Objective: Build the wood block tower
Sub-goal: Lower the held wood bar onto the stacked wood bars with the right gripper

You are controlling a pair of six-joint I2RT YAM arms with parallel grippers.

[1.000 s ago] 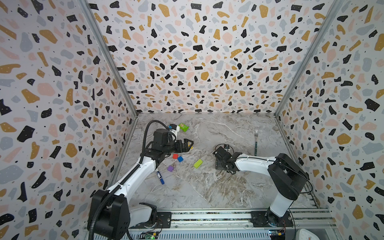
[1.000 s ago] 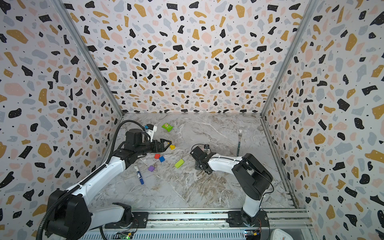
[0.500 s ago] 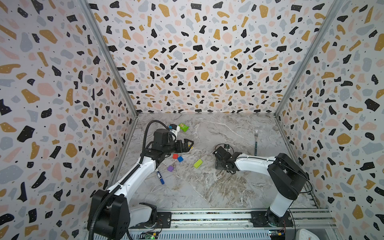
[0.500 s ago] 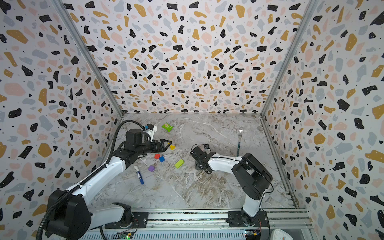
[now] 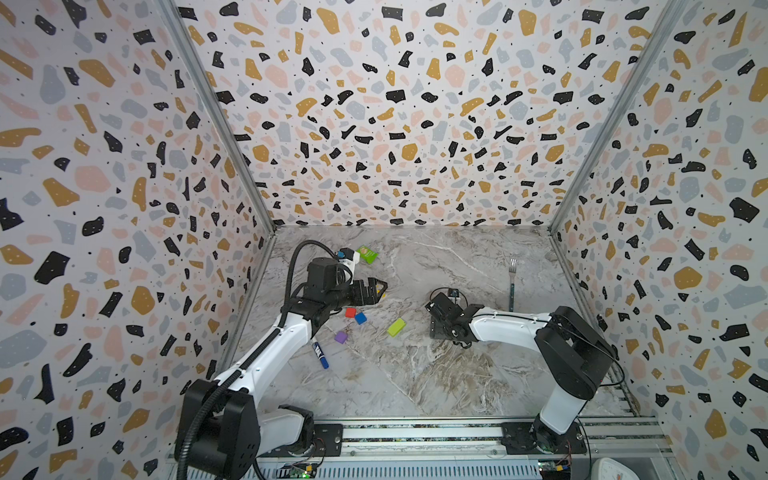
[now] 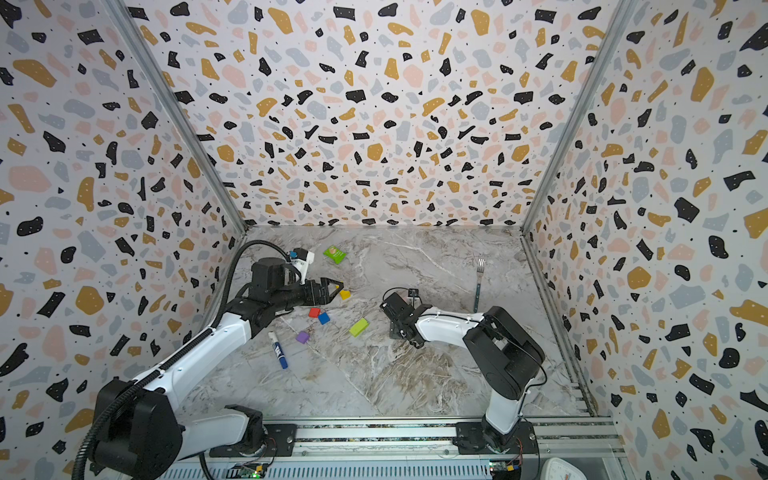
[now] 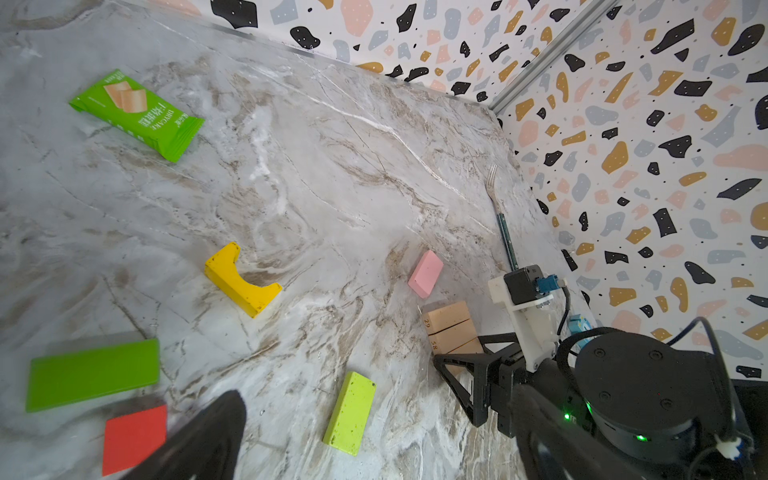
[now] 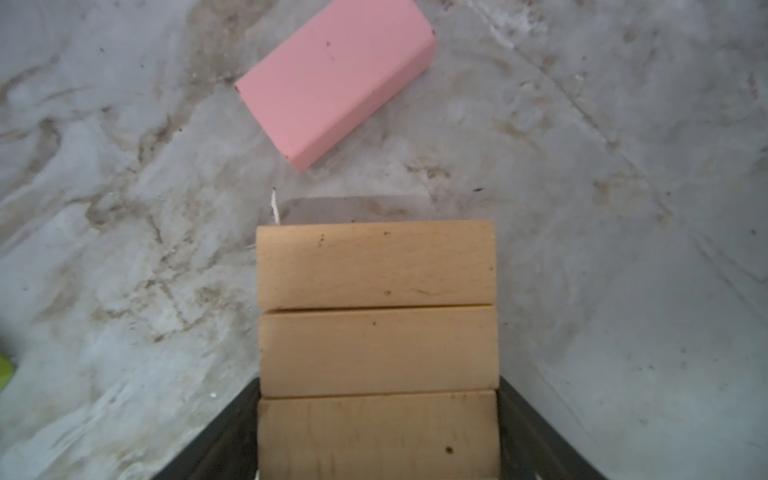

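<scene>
Tan bars point(image 8: 376, 349): three laid abreast on the surface point(image 8: 124, 257), unmoved; base judged complete. Right gripper point(image 8: 378, 399): jaws set astride the nearest, hold cannot be told. Left gripper point(image 6: 332, 289), well apart: jaws spread wide, empty.

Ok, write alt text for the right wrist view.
Three tan wooden bars lie side by side on a marble table, the nearest one between the right gripper's black fingers. A pink block lies apart beyond them, at an angle.
</scene>
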